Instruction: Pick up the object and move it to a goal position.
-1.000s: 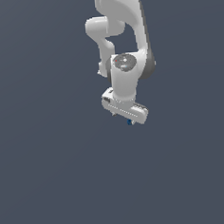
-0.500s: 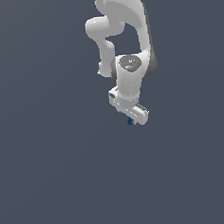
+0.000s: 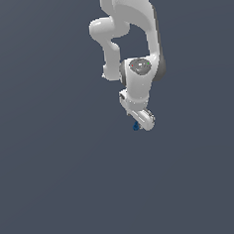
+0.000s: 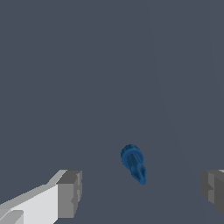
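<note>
Watching remotely. In the exterior view I see the white arm (image 3: 133, 48) reaching down over a plain grey floor (image 3: 54, 183), w/ the gripper (image 3: 141, 121) at its lower end. The object (image 3: 136, 126), a tiny dark-blue blob, peeks out right at the gripper's tip, on the exterior view's left side of it. Can't tell from there if it's touching.

Wrist view is clearer: jaws spread wide, one grey fingertip (image 4: 70, 193) on one side, the other at the opposite frame edge. The blue thing (image 4: 133, 163) lies on the floor between them, apart from both pads, somewhat closer to the first one. It looks like a short stubby shape w/ a wider round end and a narrower end. Nothing gripped; I see clear floor on both sides of it.
</note>
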Robot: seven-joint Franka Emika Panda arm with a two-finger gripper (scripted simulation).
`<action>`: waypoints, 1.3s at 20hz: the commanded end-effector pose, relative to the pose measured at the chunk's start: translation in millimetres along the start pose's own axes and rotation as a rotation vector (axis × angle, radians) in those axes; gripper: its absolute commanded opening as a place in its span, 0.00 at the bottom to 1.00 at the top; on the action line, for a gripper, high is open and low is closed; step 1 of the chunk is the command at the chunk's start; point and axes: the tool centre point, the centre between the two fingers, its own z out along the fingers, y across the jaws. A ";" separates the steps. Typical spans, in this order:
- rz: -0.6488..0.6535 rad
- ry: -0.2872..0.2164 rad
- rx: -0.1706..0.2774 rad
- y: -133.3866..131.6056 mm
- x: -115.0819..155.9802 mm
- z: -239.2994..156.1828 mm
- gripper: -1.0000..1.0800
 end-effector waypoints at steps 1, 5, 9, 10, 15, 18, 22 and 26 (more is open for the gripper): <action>0.052 0.001 -0.001 2.2 -4.9 2.8 0.96; 0.114 0.002 -0.001 4.9 -11.0 6.2 0.96; 0.157 0.003 -0.002 6.9 -15.1 8.5 0.96; 0.165 0.003 -0.002 7.3 -15.9 8.9 0.96; 0.186 0.003 -0.002 8.3 -17.8 10.0 0.96; 0.182 0.003 -0.002 8.1 -17.7 10.2 0.96; 0.183 0.003 -0.003 8.5 -17.8 18.1 0.96; 0.185 0.004 -0.003 9.3 -17.8 36.1 0.96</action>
